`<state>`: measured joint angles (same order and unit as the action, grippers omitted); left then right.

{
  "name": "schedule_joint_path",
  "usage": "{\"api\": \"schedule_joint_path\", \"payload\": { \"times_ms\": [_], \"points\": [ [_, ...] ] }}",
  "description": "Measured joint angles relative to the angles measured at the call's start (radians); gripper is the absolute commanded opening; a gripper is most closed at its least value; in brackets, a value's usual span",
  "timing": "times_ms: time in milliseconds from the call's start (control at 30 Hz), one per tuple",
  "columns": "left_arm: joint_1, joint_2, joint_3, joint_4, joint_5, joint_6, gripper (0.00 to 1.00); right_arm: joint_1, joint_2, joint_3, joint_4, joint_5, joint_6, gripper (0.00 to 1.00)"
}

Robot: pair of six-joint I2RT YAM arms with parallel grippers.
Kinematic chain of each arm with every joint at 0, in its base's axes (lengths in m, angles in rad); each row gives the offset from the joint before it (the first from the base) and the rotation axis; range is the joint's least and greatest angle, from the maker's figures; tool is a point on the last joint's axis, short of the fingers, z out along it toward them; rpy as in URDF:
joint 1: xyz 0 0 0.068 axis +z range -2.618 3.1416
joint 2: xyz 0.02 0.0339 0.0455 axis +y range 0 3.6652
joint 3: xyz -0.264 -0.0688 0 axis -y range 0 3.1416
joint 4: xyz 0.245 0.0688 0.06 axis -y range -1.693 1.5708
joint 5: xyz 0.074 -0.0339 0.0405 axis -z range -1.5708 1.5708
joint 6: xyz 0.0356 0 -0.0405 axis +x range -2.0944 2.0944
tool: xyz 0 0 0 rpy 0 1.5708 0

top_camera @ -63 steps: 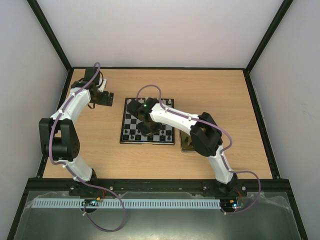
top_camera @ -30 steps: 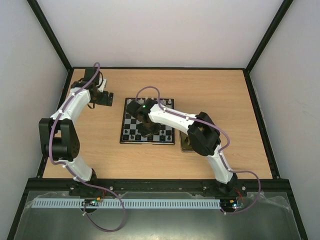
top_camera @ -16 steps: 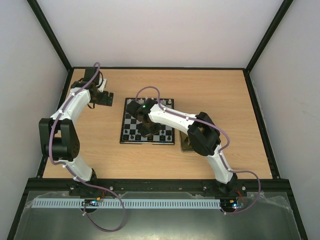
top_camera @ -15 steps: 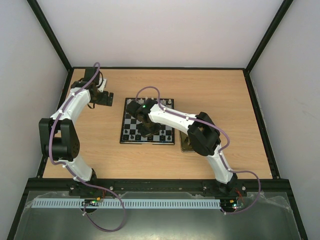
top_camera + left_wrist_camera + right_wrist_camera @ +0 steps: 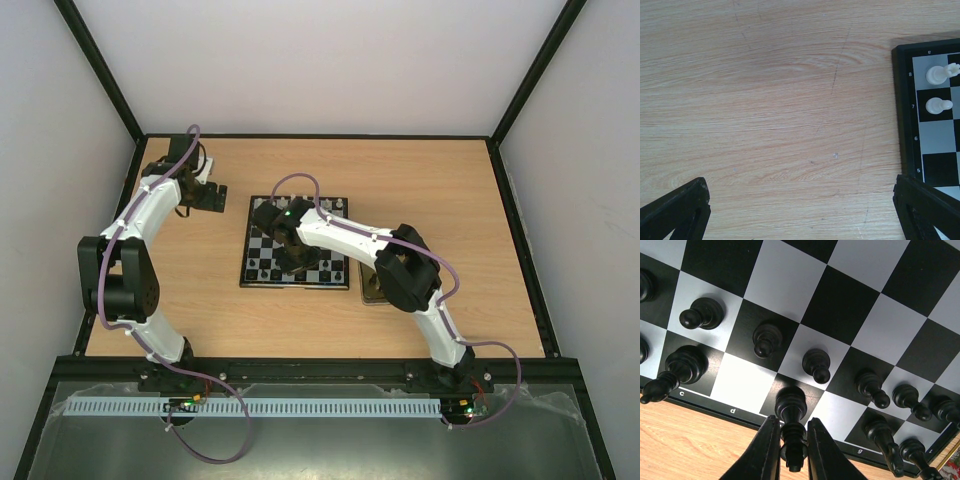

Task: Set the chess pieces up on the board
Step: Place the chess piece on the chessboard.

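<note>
The board [image 5: 296,284] lies mid-table with black chess pieces along its near rows. My right gripper [image 5: 290,250] hangs over it. In the right wrist view its jaws [image 5: 792,421] stand narrowly on either side of the head of a tall black piece [image 5: 790,402], which stands upright on a dark back-row square beside the "d" mark. Black pawns [image 5: 816,365] and other black pieces [image 5: 682,367] stand around it. My left gripper [image 5: 210,196] is open over bare wood left of the board [image 5: 900,100], on whose edge squares two white pieces [image 5: 937,74] [image 5: 937,105] stand.
A metal tin [image 5: 370,292] lies just right of the board, mostly hidden under the right arm's elbow. Black frame rails [image 5: 320,136] border the wooden table [image 5: 450,200] on all sides.
The right arm has edged slightly left over the board. The left arm has stayed still.
</note>
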<state>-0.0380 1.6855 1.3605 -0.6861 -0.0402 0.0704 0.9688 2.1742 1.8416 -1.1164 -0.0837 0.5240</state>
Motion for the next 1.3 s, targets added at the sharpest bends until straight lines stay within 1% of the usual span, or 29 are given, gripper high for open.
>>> {"api": "schedule_joint_path", "payload": {
  "times_ms": [167, 567, 833, 1033, 1300],
  "points": [
    [0.000, 0.000, 0.000, 0.000, 0.006, 0.000, 1.00, 0.000, 0.000, 0.000, 0.000, 0.000, 0.002, 0.19],
    [0.000, 0.000, 0.000, 0.000, 0.012, 0.000, 1.00, 0.001, 0.000, -0.001, 0.001, 0.010, 0.011, 0.27],
    [0.000, 0.000, 0.000, 0.000, 0.014, 0.000, 1.00, 0.000, -0.007, -0.001, 0.003, 0.026, 0.020, 0.28],
    [0.000, -0.002, 0.000, 0.000, 0.022, 0.000, 1.00, -0.016, -0.056, -0.001, 0.004, 0.040, 0.034, 0.28],
    [0.000, -0.011, 0.000, -0.001, 0.032, 0.000, 1.00, -0.107, -0.180, -0.001, 0.019, 0.044, 0.053, 0.28]
  ]
}}
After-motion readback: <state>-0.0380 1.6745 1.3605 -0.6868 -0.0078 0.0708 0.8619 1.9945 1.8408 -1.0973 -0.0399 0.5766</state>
